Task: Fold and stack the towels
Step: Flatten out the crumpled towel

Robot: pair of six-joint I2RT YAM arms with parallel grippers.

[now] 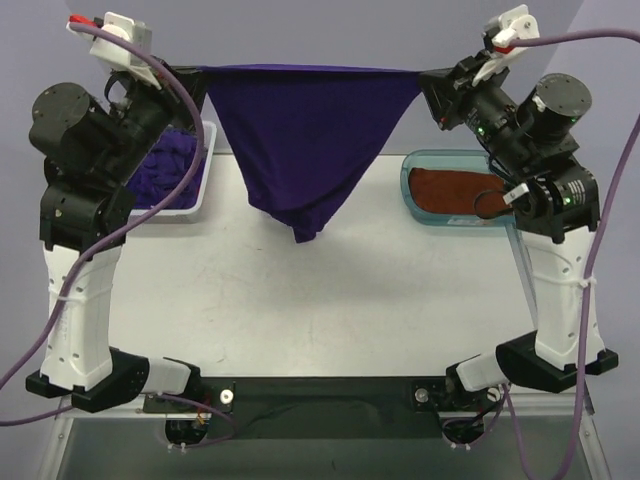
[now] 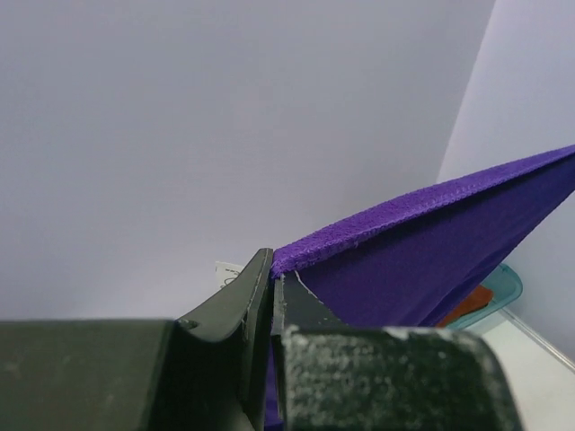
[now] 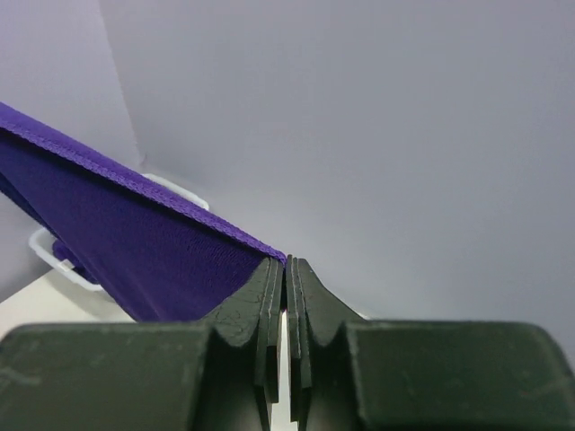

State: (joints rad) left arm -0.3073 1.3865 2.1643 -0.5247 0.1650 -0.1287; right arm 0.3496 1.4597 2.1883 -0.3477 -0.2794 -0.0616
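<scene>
Top view looks down on the worktop point(image 1: 300, 300) from its near edge; wrist views hug their jaws; all share the purple towel point(image 1: 310, 130).

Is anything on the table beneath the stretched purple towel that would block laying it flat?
Nothing visible does. The purple towel, pinched between left gripper and right gripper, hangs over bare table; the basket and tray sit off to its sides.

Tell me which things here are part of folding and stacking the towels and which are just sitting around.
Part of the job: hanging purple towel; crumpled purple towels in the basket; rust-orange towel in the tray.
Just sitting around: white basket; teal tray.
</scene>
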